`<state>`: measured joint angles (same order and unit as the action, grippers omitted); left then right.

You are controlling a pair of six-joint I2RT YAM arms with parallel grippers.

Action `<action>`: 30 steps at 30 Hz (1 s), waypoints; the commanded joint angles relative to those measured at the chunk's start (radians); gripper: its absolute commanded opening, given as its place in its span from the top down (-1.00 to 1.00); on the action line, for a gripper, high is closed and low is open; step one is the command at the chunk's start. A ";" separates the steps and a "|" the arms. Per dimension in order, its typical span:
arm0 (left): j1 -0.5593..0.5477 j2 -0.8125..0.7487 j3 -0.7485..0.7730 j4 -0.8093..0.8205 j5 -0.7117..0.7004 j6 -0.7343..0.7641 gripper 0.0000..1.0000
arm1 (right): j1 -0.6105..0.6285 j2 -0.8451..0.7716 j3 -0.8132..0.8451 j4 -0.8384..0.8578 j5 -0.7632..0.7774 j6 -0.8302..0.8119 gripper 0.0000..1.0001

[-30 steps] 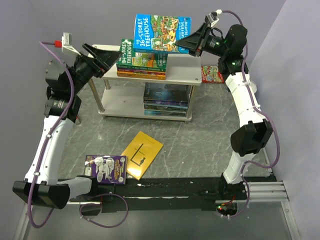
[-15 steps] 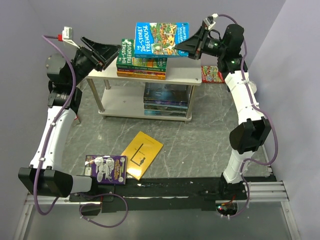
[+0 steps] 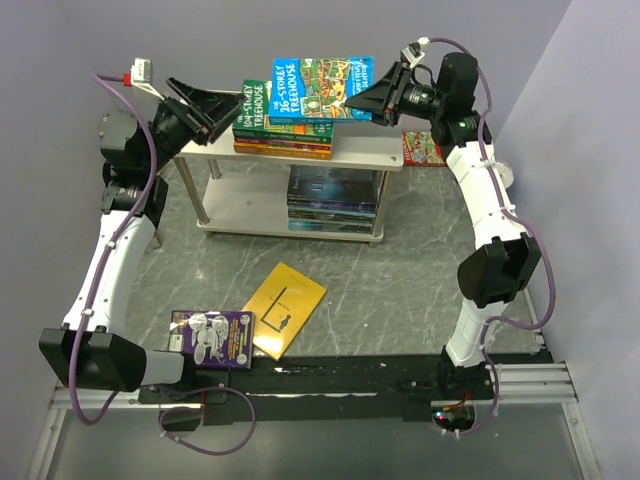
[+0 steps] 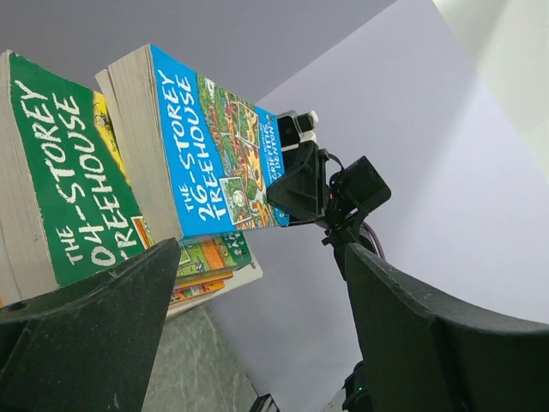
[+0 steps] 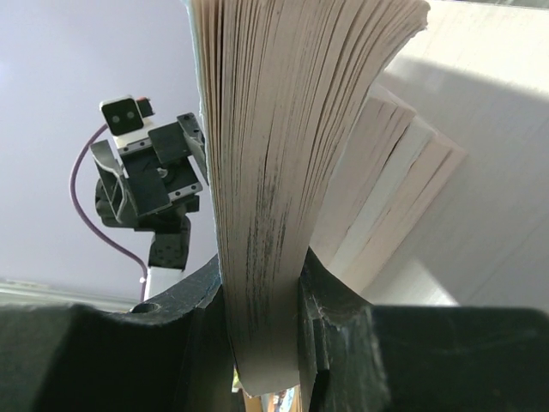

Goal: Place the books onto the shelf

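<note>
My right gripper (image 3: 358, 103) is shut on the page edge of a blue "26-Storey Treehouse" book (image 3: 320, 88), holding it flat just above the stack on the shelf (image 3: 372, 152). In the right wrist view the pages (image 5: 274, 172) are pinched between the fingers (image 5: 336, 309). A green "104-Storey Treehouse" book (image 3: 258, 105) tops that stack, with orange books (image 3: 283, 150) beneath. My left gripper (image 3: 225, 110) is open at the stack's left end, and its view shows both front covers. More books (image 3: 335, 195) lie on the lower board. A yellow book (image 3: 285, 308) and a purple book (image 3: 212, 338) lie on the table.
A red-green book lies on the table behind the shelf's right end. Walls stand close behind and to the right. A black rail (image 3: 350, 372) runs along the near edge by the arm bases.
My right gripper has carried the blue book down, closer over the stack. The left gripper has turned a little but stayed near the stack's left end.
</note>
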<state>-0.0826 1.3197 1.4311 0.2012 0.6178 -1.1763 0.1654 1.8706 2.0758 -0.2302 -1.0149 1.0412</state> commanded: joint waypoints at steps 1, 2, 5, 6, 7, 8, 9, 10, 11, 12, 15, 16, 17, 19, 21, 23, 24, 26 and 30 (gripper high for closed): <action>0.003 0.003 0.011 0.052 0.030 -0.017 -0.68 | 0.016 -0.027 0.006 0.025 0.021 -0.044 0.35; 0.003 0.003 0.012 0.050 0.030 -0.016 -0.68 | 0.017 -0.028 0.006 0.020 0.021 -0.046 0.22; 0.003 0.006 0.017 0.043 0.023 -0.010 -0.69 | 0.016 -0.037 0.006 -0.001 0.024 -0.062 -0.01; 0.003 0.009 0.018 0.043 0.025 -0.009 -0.68 | 0.016 -0.040 0.006 -0.012 0.030 -0.070 -0.06; 0.003 0.009 0.020 0.041 0.025 -0.011 -0.68 | 0.014 -0.042 0.009 -0.032 0.033 -0.087 -0.09; 0.003 0.009 0.019 0.043 0.025 -0.011 -0.68 | 0.014 -0.047 0.009 -0.043 0.035 -0.093 -0.13; 0.003 0.009 0.019 0.043 0.025 -0.013 -0.69 | 0.014 -0.048 0.007 -0.050 0.038 -0.101 -0.18; 0.004 0.010 0.015 0.046 0.022 -0.014 -0.69 | 0.011 -0.050 0.009 -0.072 0.041 -0.115 -0.20; 0.004 0.009 0.012 0.047 0.022 -0.016 -0.69 | 0.008 -0.054 0.009 -0.080 0.045 -0.121 -0.23; 0.003 0.009 0.011 0.047 0.022 -0.016 -0.69 | 0.008 -0.059 0.009 -0.089 0.047 -0.128 -0.25; 0.004 0.012 0.011 0.040 0.019 -0.011 -0.69 | 0.000 -0.077 0.009 -0.130 0.067 -0.159 -0.30; 0.004 0.009 0.011 0.040 0.019 -0.006 -0.69 | -0.001 -0.082 0.010 -0.139 0.081 -0.176 -0.31; 0.004 0.010 0.012 0.037 0.017 -0.003 -0.69 | -0.004 -0.094 0.012 -0.161 0.087 -0.184 -0.35; 0.006 0.012 0.017 0.023 0.014 0.006 -0.68 | -0.010 -0.105 0.023 -0.185 0.101 -0.211 -0.38; 0.007 0.010 0.022 0.018 0.016 0.009 -0.69 | -0.013 -0.116 0.056 -0.251 0.131 -0.256 -0.44; 0.007 0.009 0.028 0.007 0.010 0.021 -0.69 | -0.017 -0.139 0.072 -0.297 0.174 -0.292 -0.50; 0.010 0.007 0.031 0.000 0.004 0.029 -0.69 | -0.017 -0.149 0.079 -0.335 0.191 -0.326 -0.52; 0.012 0.001 0.046 -0.034 -0.013 0.061 -0.69 | -0.018 -0.195 0.082 -0.365 0.245 -0.365 -0.55; 0.018 -0.011 0.089 -0.120 -0.131 0.136 -0.69 | -0.017 -0.258 0.070 -0.394 0.392 -0.440 -0.55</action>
<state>-0.0738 1.3270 1.4441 0.1406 0.5938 -1.1236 0.1543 1.7382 2.0964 -0.5816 -0.7795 0.7155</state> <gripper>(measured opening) 0.843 0.775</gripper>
